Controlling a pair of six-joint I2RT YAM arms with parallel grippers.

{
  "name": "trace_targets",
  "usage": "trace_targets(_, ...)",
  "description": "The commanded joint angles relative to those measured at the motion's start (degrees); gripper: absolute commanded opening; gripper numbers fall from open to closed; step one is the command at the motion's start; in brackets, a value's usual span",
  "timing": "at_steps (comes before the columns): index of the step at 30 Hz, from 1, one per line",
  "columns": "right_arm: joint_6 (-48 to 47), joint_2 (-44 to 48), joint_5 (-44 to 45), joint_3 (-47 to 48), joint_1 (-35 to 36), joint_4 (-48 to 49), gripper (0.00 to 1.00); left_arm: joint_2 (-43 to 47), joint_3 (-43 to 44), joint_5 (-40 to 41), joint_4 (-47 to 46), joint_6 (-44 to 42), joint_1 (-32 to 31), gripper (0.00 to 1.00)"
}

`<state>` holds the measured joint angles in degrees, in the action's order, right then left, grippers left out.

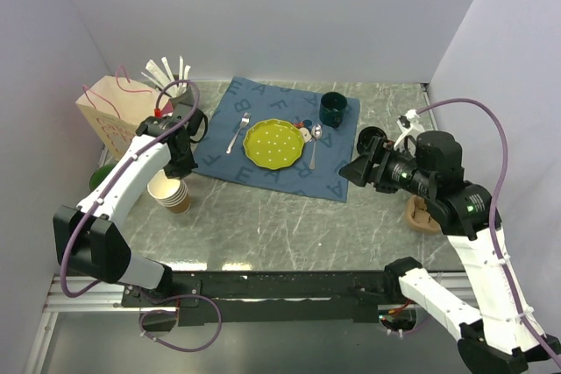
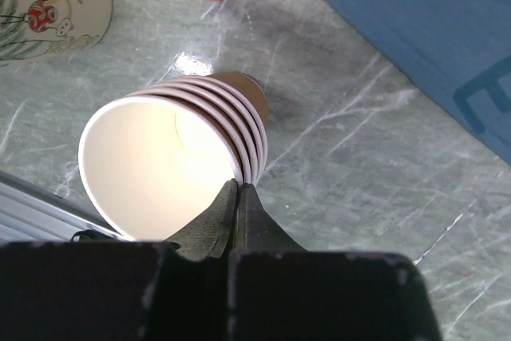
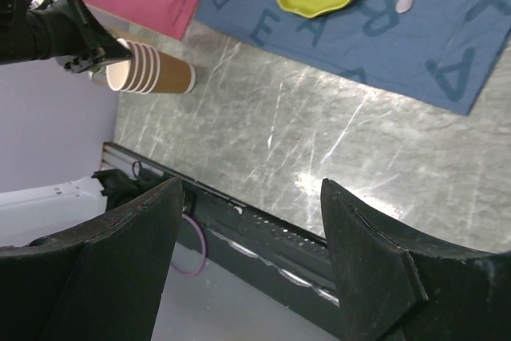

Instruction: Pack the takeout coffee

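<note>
No tan cup with a black lid shows in any view; the takeout coffee is hidden or out of view. My left gripper (image 1: 180,172) is shut on the rim of a stack of lidless beige paper cups (image 1: 171,192), one finger inside the top cup and one outside. The stack shows in the left wrist view (image 2: 160,165) and in the right wrist view (image 3: 152,73). A paper bag (image 1: 110,111) with pink handles stands at the far left. My right gripper (image 1: 355,168) is open and empty, raised above the table right of the blue cloth (image 1: 272,137).
On the blue cloth lie a yellow-green plate (image 1: 273,143), a fork (image 1: 238,131), a spoon (image 1: 315,142) and a dark green mug (image 1: 333,109). White utensils (image 1: 166,72) stick up behind the bag. A tan object (image 1: 422,214) lies under the right arm.
</note>
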<state>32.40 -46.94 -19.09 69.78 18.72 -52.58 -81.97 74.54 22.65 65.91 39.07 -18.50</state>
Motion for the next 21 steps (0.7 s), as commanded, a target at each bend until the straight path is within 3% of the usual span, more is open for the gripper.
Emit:
trace_targets(1, 1.7, -0.7, -2.2, -0.3, -0.3, 4.7, 0.77, 1.3, 0.2, -2.1, -0.9, -2.4, 0.1, 0.01)
trace_targets(10, 2.8, -0.8, -3.7, -2.7, -0.3, 6.2, 0.76, 1.6, 7.9, 0.8, 4.6, -2.3, -0.9, 0.01)
trace_targets(14, 5.9, -1.3, -6.8, -6.1, 0.4, 10.7, 0.77, 2.1, 8.5, -0.7, 6.4, -1.5, -3.0, 0.01)
trace_targets(21, 8.6, -5.5, -6.0, -9.0, 5.3, 18.3, 0.77, 0.4, 7.7, 4.8, 7.9, -1.2, -5.5, 0.01)
